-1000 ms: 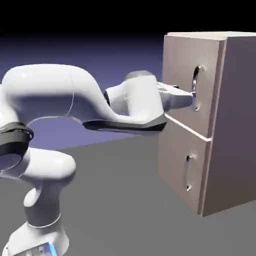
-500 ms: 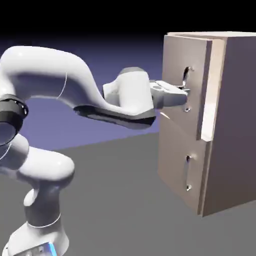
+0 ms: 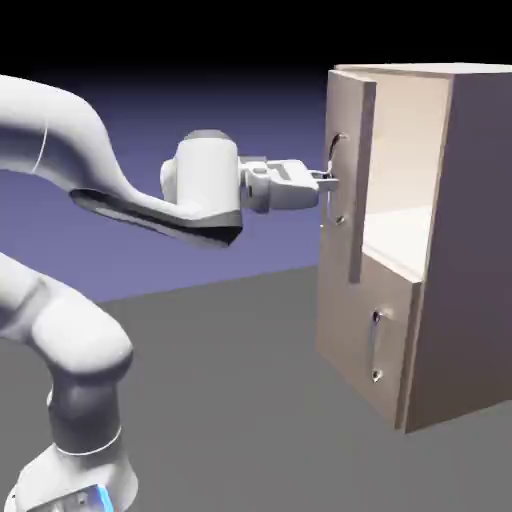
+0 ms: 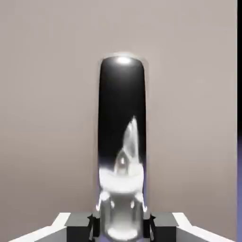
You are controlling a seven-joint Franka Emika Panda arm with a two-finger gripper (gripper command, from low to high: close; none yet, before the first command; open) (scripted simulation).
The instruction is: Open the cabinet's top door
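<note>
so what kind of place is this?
Likely a simulated test scene, not a real room: a lone cabinet on a bare grey floor against a plain blue-violet backdrop, with the gripper holding the top door by its handle.

Top door swung open

The hand point(image 3: 327, 181) grips the silver handle point(image 3: 336, 180) of the top door point(image 3: 348, 170). The door stands out from the cabinet point(image 3: 470, 240), showing a pale inside. The lower door point(image 3: 365, 340) is closed.

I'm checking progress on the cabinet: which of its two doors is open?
The top door, swung wide with the pale interior showing behind it; the gripper grips its handle. The bottom door sits flush.
</note>
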